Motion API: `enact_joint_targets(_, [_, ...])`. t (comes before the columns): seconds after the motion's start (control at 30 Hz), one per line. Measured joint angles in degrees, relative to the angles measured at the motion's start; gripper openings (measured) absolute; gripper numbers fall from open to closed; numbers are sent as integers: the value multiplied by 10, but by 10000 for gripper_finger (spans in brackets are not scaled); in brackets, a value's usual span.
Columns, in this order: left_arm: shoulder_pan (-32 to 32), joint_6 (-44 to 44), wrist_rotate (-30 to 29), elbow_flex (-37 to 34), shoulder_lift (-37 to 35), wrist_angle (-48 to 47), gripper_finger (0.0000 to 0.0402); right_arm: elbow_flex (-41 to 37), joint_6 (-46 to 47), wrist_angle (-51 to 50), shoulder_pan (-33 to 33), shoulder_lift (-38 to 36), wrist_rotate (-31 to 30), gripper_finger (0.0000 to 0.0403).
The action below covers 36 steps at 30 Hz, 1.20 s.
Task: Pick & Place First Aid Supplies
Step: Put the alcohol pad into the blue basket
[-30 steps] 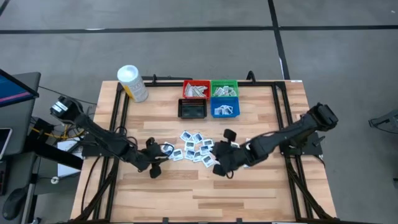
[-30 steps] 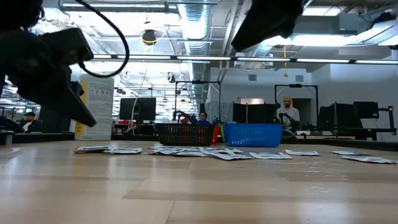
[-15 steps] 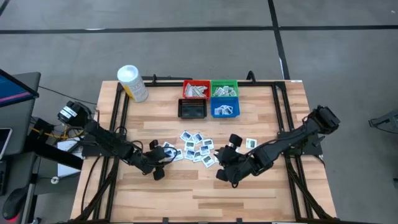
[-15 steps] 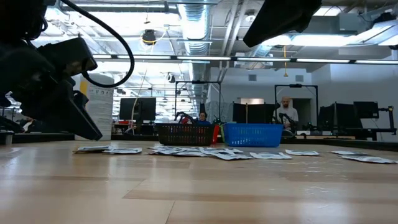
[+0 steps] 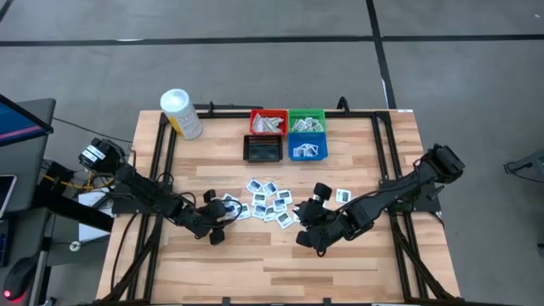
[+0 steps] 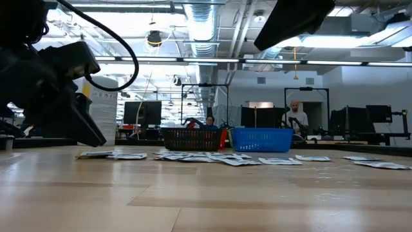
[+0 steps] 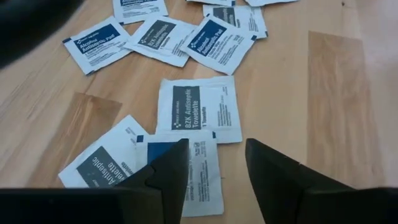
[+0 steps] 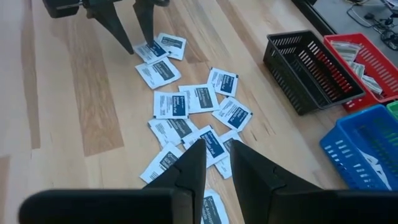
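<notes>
The left end effector [image 7: 214, 163] is hovering, fingers parted and empty, over a square white blue-printed packet [image 7: 180, 169]; next comes pinching it. The right end effector [image 8: 215, 163] is waiting nearly closed, holding nothing.

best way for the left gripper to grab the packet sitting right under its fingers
The left gripper stands open over a white packet lying flat, overlapping its neighbours. Lying flat, it offers no side to pinch, so probably come straight down and close on its free edge, the one nearest the bare wood, where no other packet would be caught.
</notes>
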<state>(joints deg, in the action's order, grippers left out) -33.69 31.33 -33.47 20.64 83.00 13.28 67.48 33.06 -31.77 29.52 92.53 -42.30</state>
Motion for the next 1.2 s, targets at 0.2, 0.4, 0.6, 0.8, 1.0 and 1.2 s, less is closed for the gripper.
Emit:
enact_joint_targets(0.2, [4,4,0,-2,11,-13,150,0,0,-11,0,0,0,67])
enact_joint_targets(0.4, [10,20,-10,-1,55,10,148,0,0,-12,0,0,0,67])
enact_joint_targets(0.6, [9,35,-12,0,69,22,141,0,9,-12,0,0,3,67])
enact_joint_targets(0.8, [9,36,-3,0,69,24,90,0,10,-12,0,0,3,67])
enact_joint_targets(1.0, [9,36,0,-2,52,20,18,0,11,-12,0,0,3,67])
enact_joint_targets(1.2, [9,35,-9,-3,29,14,12,0,11,-11,0,0,3,67])
